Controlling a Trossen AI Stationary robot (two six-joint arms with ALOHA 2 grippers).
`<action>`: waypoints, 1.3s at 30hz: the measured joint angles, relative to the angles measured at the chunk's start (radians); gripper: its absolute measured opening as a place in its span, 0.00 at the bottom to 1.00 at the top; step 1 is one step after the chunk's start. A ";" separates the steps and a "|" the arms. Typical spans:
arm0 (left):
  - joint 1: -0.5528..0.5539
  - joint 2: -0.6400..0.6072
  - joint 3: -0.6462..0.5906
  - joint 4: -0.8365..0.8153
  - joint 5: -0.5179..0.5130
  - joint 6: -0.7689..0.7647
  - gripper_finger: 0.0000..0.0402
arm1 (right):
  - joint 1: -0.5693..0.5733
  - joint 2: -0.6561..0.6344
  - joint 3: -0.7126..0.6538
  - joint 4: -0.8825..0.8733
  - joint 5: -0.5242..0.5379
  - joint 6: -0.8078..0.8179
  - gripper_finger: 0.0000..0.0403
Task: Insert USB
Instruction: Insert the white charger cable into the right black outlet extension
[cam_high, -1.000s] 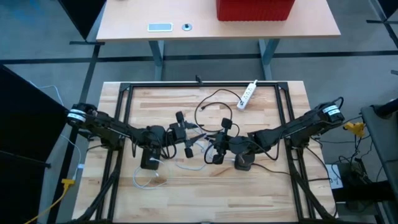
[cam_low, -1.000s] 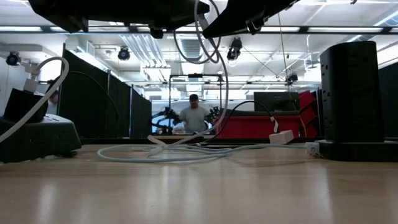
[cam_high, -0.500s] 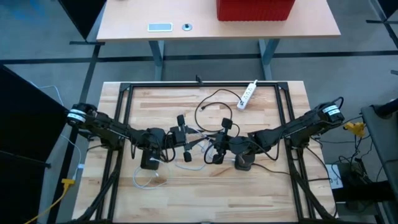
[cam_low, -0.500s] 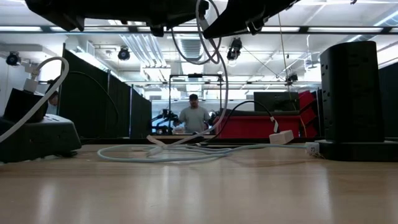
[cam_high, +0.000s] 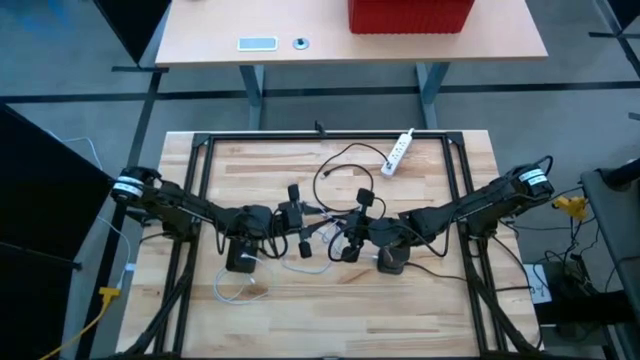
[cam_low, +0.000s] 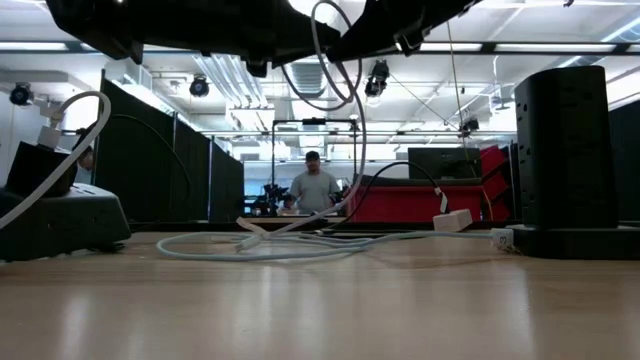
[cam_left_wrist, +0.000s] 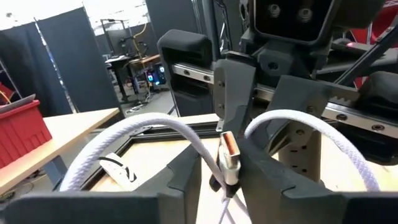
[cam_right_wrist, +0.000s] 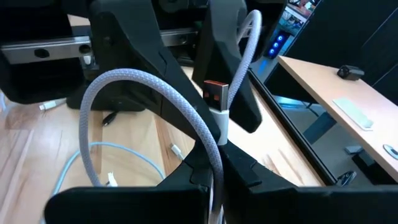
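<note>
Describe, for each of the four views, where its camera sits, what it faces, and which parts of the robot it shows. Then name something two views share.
High view: overhead, looking straight down on the table and both arms.
Low view: at tabletop height, facing the room; arms hang overhead.
Left wrist view: on the left arm, facing the right gripper; own fingers at bottom.
Right wrist view: on the right arm, facing the left gripper; own fingers grip the USB cable.
Shared: both wrist views show the white cable.
</note>
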 joint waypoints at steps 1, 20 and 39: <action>0.000 0.000 0.000 0.000 0.001 0.001 0.15 | 0.000 0.000 0.000 0.000 0.000 0.000 0.00; 0.086 -0.198 0.000 -0.364 0.242 -0.103 0.08 | 0.036 -0.014 0.152 -0.280 -0.121 -0.074 0.25; 0.414 -0.113 0.012 -0.403 1.270 -0.658 0.08 | 0.138 0.216 0.197 -0.080 0.210 -0.913 0.46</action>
